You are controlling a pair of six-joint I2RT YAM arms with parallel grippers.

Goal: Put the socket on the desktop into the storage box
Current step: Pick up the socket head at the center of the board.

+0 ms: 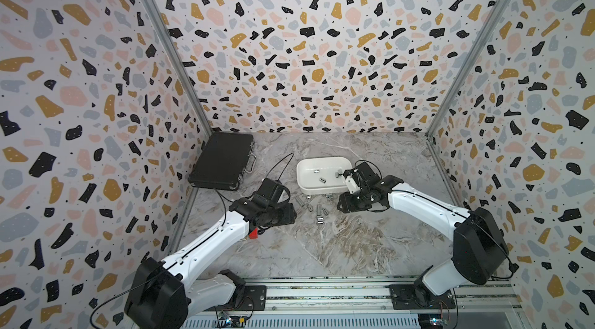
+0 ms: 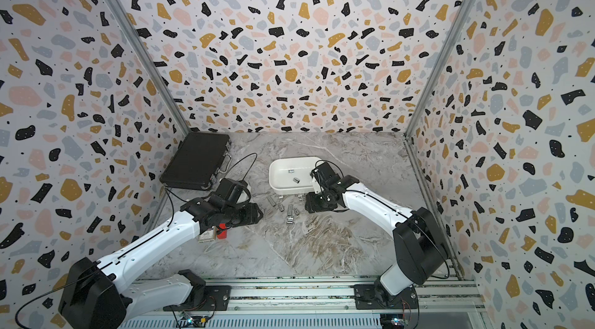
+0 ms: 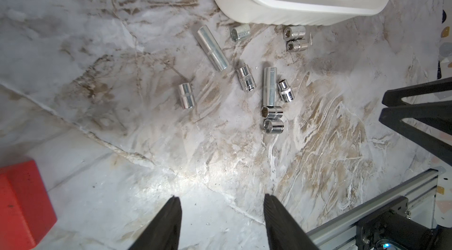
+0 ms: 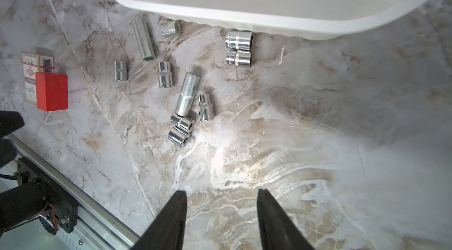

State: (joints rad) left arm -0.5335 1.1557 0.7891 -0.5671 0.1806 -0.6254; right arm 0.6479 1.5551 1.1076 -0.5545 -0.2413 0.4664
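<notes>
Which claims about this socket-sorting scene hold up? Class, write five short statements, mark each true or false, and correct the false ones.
1. Some sockets lie inside the storage box. True.
2. The black case stands open. False: the black case is shut and lies flat.
3. Both grippers are empty. True: the left gripper and the right gripper have open jaws with nothing between them.
4. The desktop holds no sockets. False: several lie on the desktop, just in front of the storage box.
5. The red block sits inside the storage box. False: the red block rests on the desktop, outside the box.
</notes>
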